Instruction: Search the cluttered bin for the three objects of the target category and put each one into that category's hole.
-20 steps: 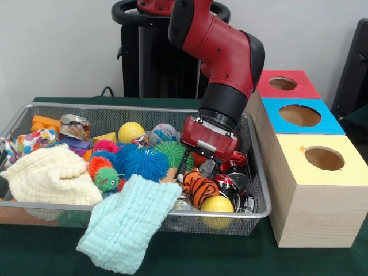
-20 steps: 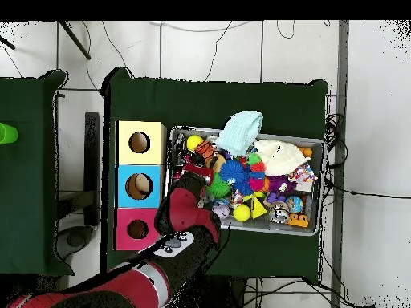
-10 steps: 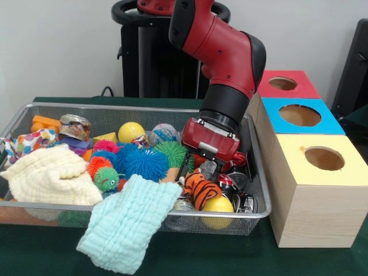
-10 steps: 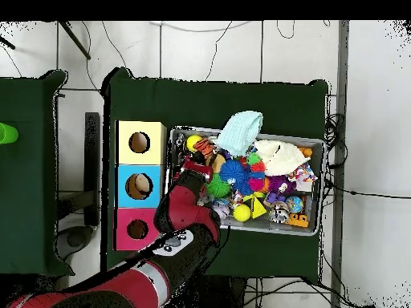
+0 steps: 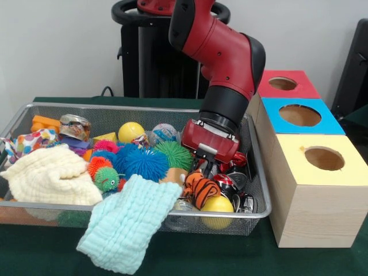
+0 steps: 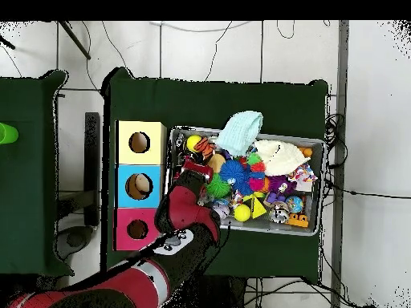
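Robotics lab / test setup. Evidence: red & black robot arm (image 5: 221, 49) on black pedestal (image 5: 158, 57); surface w/ dark green cloth (image 6: 217, 96); wire-mesh bin (image 5: 260, 190) of mixed toys; wooden sorting box (image 5: 313, 190) w/ yellow, blue, red holed tops; loose cables (image 6: 333, 136) on tiled floor (image 6: 373, 120); bare white wall (image 5: 57, 46).

A wire bin (image 5: 260, 190) is sitting on the tabletop (image 5: 190, 259), toys lying heaped inside it. A cloth (image 5: 127, 221) is hanging over its near rim. Three boxes (image 5: 313, 172) are standing just right of it.
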You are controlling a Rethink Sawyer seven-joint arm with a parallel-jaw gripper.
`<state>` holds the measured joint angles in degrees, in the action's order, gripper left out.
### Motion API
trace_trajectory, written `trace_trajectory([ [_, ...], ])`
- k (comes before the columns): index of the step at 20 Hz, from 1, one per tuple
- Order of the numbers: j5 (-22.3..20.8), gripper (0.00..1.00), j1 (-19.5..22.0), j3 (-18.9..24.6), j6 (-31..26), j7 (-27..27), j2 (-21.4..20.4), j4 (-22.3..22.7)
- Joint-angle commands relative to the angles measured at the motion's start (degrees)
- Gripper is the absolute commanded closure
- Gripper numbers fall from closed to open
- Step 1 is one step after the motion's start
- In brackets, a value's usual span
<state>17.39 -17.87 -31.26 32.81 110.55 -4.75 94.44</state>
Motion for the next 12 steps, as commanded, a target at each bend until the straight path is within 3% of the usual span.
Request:
trace_trajectory([
  [1, 0.77, 1.00, 0.85, 3.59, 1.57, 5.63, 1.86, -5.40],
  [9, 1.56, 1.00, 0.23, 2.99, 3.42, 6.18, 2.17, -4.83],
  [12, -0.60, 1.00, 0.52, 2.86, 2.01, 6.65, -0.83, -3.55],
])
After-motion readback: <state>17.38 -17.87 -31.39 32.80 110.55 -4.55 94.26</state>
